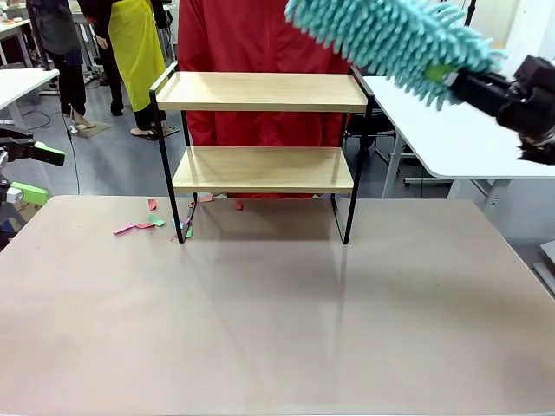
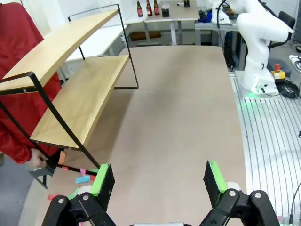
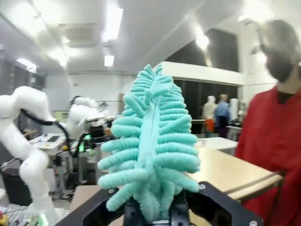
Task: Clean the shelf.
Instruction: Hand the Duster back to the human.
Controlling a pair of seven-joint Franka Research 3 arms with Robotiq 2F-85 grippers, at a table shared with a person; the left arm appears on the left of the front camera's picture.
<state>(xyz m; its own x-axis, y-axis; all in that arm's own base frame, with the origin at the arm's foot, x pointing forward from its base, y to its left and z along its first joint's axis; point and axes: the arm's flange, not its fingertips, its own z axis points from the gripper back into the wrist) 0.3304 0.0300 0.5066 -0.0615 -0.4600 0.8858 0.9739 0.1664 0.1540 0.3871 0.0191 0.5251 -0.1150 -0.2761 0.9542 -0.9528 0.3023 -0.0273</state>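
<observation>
The shelf (image 1: 260, 91) stands at the table's far middle, with two light wooden boards in a thin black frame. Both boards look bare. My right gripper (image 1: 466, 83) is shut on the handle of a fluffy teal duster (image 1: 390, 36), whose head is raised above the shelf's top right corner. In the right wrist view the duster (image 3: 150, 146) rises straight from that gripper (image 3: 155, 213), with the shelf's top board (image 3: 230, 172) behind it. My left gripper (image 1: 39, 176) hangs open at the far left edge; in its own view it (image 2: 157, 183) is open over the table beside the shelf (image 2: 70, 89).
Small pink and green paper scraps (image 1: 143, 224) lie on the table by the shelf's left front leg. A person in a red coat (image 1: 260, 35) stands right behind the shelf, one hand (image 2: 37, 159) low by the shelf's leg. A white table (image 1: 451, 130) stands at the right.
</observation>
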